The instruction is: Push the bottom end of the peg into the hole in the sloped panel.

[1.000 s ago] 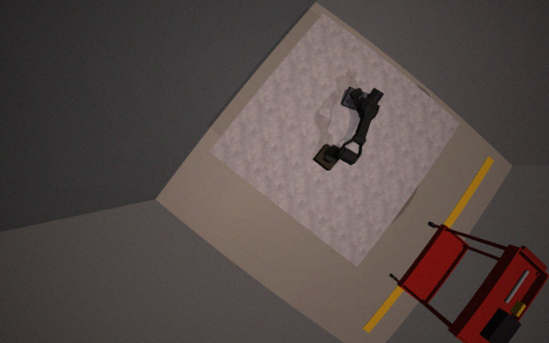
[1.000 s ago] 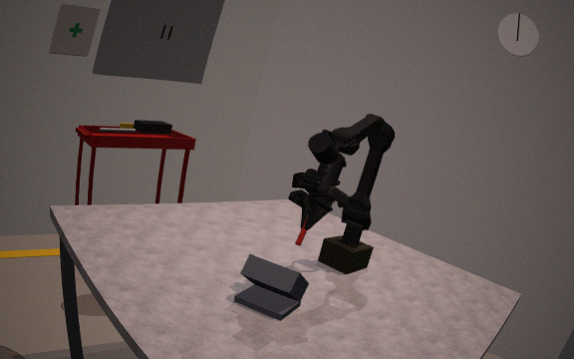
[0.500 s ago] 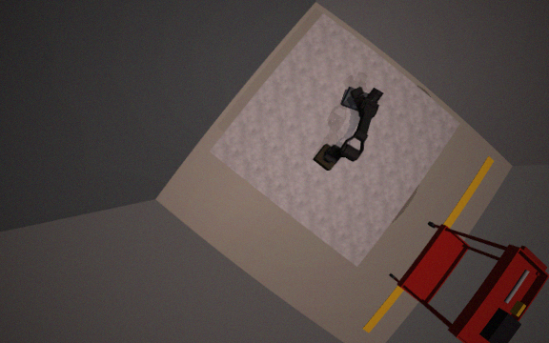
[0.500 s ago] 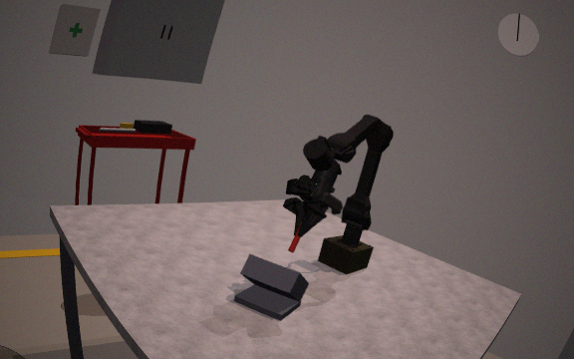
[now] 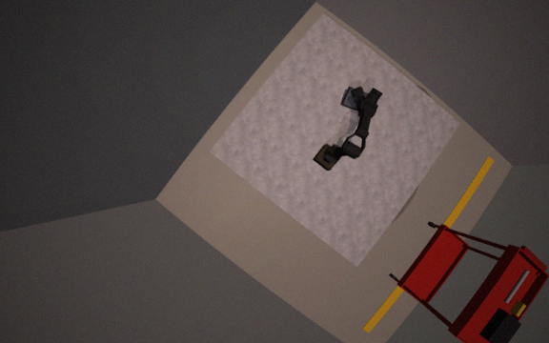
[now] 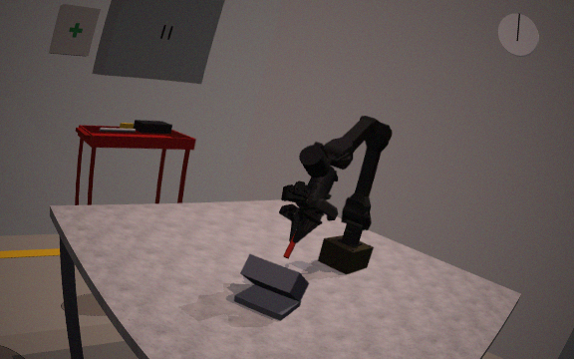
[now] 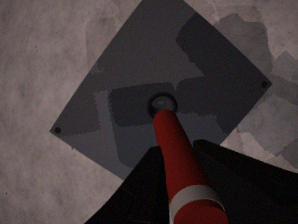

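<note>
Had a red peg (image 6: 289, 249) (image 7: 181, 160), pale-banded, clamped in the pincer (image 6: 294, 239) (image 7: 177, 153); held it tilted above the desk (image 5: 274, 143) (image 6: 143, 234) (image 7: 30, 75), apart from the sloped panel (image 5: 349, 99) (image 6: 273, 272) (image 7: 145, 55).

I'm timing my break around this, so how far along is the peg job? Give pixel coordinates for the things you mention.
Picked up: the red peg (image 6: 289, 248) (image 7: 181, 155) is clamped in the gripper (image 6: 294, 240) (image 7: 177, 153), off the table (image 6: 167, 239). In hand: its tip points near the hole (image 7: 163, 104), still outside the panel (image 6: 273, 273) (image 7: 150, 55). Left: insertion, release, withdrawal.
</note>
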Controlling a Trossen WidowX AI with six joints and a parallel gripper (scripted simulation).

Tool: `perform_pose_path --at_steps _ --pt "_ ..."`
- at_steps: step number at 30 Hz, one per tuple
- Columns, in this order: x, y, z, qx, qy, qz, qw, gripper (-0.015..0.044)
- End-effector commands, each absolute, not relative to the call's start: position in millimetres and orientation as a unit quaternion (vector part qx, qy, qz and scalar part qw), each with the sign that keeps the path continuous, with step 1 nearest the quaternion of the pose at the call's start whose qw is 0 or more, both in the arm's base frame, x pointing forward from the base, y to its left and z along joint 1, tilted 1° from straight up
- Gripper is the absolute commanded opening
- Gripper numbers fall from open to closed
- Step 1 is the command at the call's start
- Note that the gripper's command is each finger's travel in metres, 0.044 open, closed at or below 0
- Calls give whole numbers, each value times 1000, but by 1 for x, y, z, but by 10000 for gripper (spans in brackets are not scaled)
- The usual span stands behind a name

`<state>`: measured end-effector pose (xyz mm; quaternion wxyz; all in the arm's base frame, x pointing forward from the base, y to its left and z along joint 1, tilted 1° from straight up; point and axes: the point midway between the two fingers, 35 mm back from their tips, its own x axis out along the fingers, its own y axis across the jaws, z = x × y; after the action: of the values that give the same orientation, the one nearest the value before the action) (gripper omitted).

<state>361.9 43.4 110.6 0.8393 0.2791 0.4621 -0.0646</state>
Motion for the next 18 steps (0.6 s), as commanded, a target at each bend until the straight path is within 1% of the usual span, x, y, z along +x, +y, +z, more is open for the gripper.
perform_pose_path --at_steps 1,18 --pt "362 44 106 277 466 -63 838 0" --pt "373 47 93 279 465 -64 838 0"
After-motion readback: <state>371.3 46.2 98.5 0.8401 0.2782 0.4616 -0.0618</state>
